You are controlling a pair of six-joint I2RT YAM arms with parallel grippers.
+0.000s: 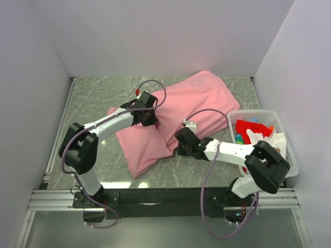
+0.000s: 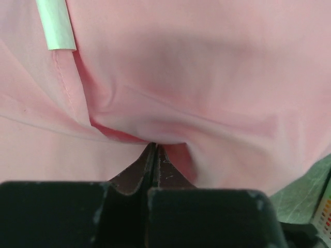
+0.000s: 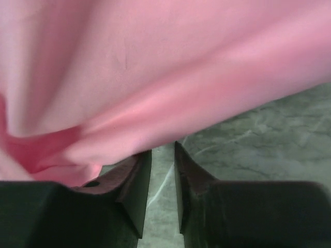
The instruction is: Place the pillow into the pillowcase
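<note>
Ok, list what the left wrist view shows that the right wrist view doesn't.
Left wrist only: a pale tag and the left end effector shut on a fold. Right wrist only: the right end effector, jaws slightly apart, nothing between them. Both: the pillowcase filling most of the view, with table at the edge.

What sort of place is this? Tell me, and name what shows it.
Probably a robot test cell, not a home: plain white walls box in a marbled tabletop bearing the pillowcase, and two robot arms are bolted to a metal rail at its near edge.
</note>
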